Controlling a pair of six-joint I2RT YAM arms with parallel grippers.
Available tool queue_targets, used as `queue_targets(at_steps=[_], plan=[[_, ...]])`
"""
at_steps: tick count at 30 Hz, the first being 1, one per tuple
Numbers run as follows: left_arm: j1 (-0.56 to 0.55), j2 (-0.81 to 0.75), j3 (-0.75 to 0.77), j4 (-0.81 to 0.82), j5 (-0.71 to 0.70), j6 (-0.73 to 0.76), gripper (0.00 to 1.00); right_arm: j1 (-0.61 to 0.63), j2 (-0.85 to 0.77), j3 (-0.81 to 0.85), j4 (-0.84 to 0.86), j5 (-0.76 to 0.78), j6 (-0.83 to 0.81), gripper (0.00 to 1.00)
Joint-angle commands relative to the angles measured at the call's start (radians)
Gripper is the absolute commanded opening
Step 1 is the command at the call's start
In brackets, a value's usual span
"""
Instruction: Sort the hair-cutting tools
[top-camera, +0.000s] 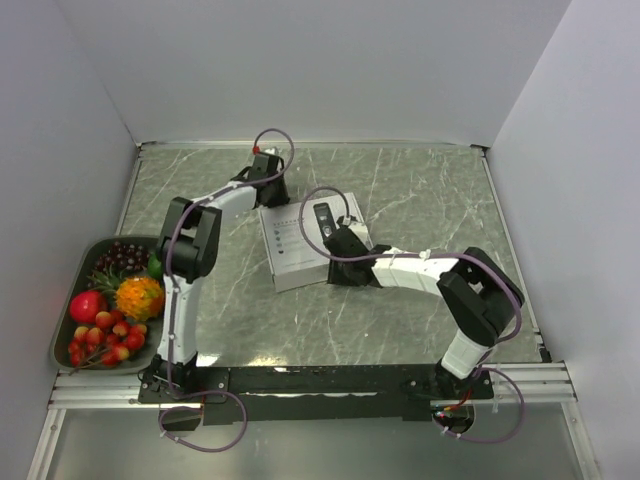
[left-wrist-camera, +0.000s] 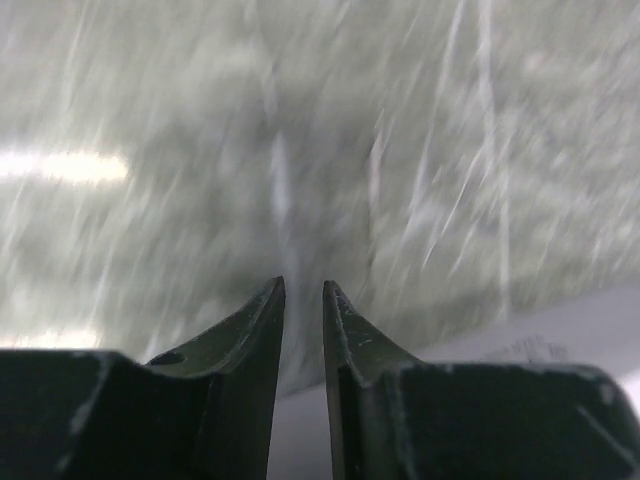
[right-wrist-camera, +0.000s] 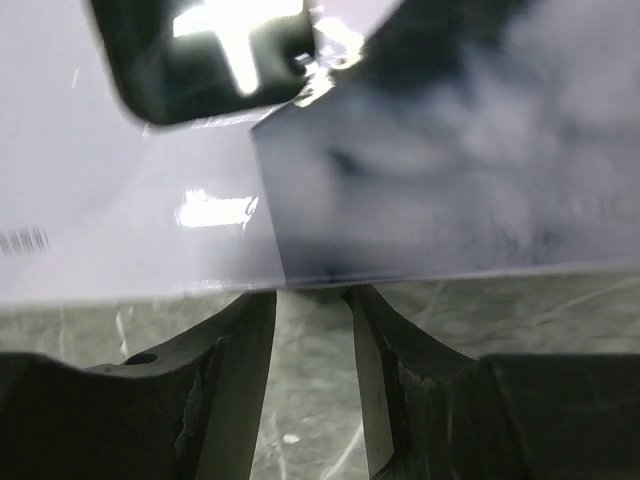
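- Starting nearest the bases: fruit (top-camera: 112, 300) sits in a tray (top-camera: 57, 335) at the left, right beside the left arm. Low risk, unless the left arm swings wide and clips it.
- Next, the right gripper (right-wrist-camera: 312, 300): jaws apart, nothing between them, tips right at the near edge of the box (top-camera: 290, 258). Pushing on from here could shove the box across the table (top-camera: 420, 190) or tip its edge up.
- Looking for the tools: none are seen loose on the table. A dark oblong (top-camera: 323, 220) shows on the box top, just beside the right gripper. Can't tell if it's the clipper or only a print. My guess is the tools are in or on the box.
- If the oblong is a loose clipper, any nudge or tilt of the box could slide it off.
- Farthest, the left gripper (left-wrist-camera: 303, 290) is at the far edge of the box. Its jaws are a narrow slit apart with nothing visible in the gap. The wrist view is smeared, so can't tell if it touches the box.
- Pinching thin card there could slip or crease it.
- With both grippers on one box, opposing pushes could spin or buckle it.
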Motion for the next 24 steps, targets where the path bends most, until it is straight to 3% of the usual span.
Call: queue_targets(at_steps=[1, 9, 16, 21, 24], plan=[[-0.014, -0.159, -0.155, -0.006, -0.035, -0.055, 0.27, -0.062, -0.004, -0.001, -0.054, 0.065, 0.016, 0.45], [-0.054, -0.328, -0.439, 0.073, -0.019, -0.141, 0.23, -0.102, -0.060, -0.035, -0.114, 0.134, 0.012, 0.45], [-0.168, -0.351, -0.606, 0.138, -0.058, -0.172, 0.22, -0.114, -0.030, 0.012, -0.137, 0.141, -0.048, 0.45], [-0.198, -0.346, -0.680, 0.190, -0.019, -0.183, 0.20, -0.137, -0.009, 0.009, -0.004, 0.087, -0.131, 0.45], [-0.205, -0.359, -0.706, 0.195, -0.013, -0.180, 0.20, -0.172, -0.004, -0.037, 0.095, -0.034, -0.180, 0.46]])
